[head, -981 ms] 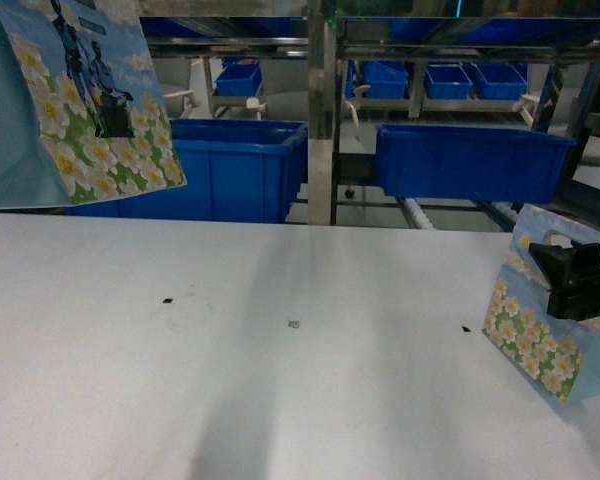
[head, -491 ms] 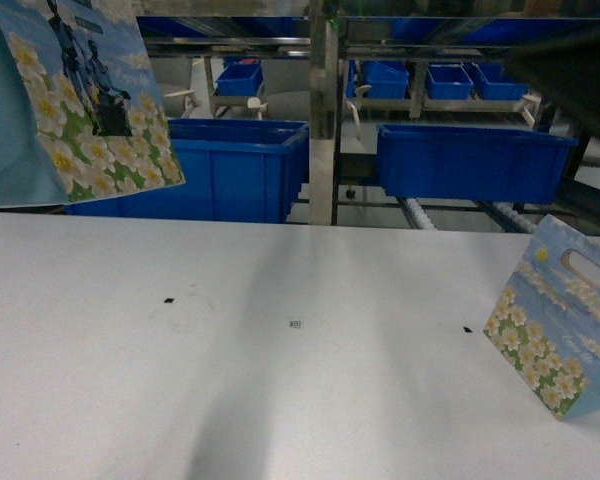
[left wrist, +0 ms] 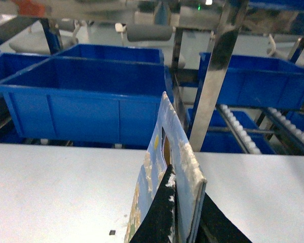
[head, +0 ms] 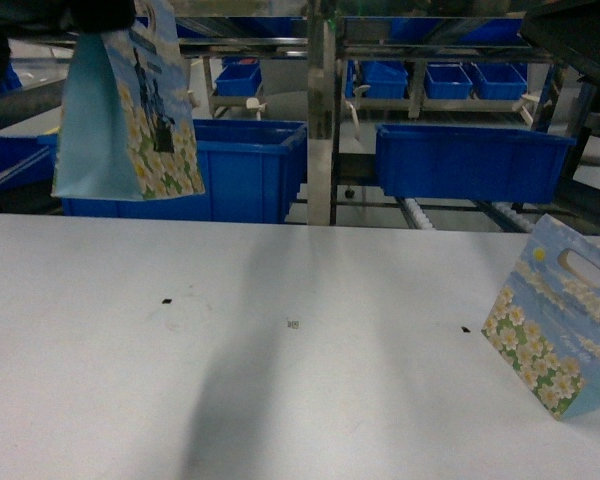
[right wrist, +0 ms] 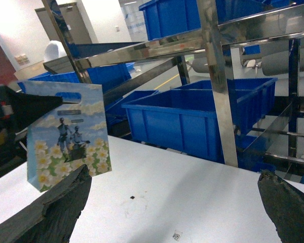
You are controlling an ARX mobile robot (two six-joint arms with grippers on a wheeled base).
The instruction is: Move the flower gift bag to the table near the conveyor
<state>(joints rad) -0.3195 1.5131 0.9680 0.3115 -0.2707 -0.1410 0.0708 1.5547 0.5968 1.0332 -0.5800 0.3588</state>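
One flower gift bag [head: 130, 110] hangs in the air at the upper left of the head view, above the far left edge of the white table [head: 280, 390]. My left gripper [left wrist: 185, 220] is shut on that bag's top edge [left wrist: 167, 162], one dark finger [left wrist: 157, 217] on each side of the panel. The right wrist view also shows this bag [right wrist: 68, 134]. A second flower gift bag [head: 560, 315] stands tilted on the table at the right, with nothing touching it. My right gripper [right wrist: 172, 202] is open wide over the table. The conveyor rollers [head: 417, 213] lie behind the table's far edge.
Large blue bins [head: 230, 165] [head: 470, 160] sit on the steel rack just past the table's far edge, split by a steel post [head: 320, 110]. More blue bins [head: 460, 80] stand further back. Small dark specks [head: 166, 299] mark the tabletop.
My right gripper has let go of the right-hand bag and pulled up out of the head view. The left gripper's bag has swung right and further off, turning edge-on.
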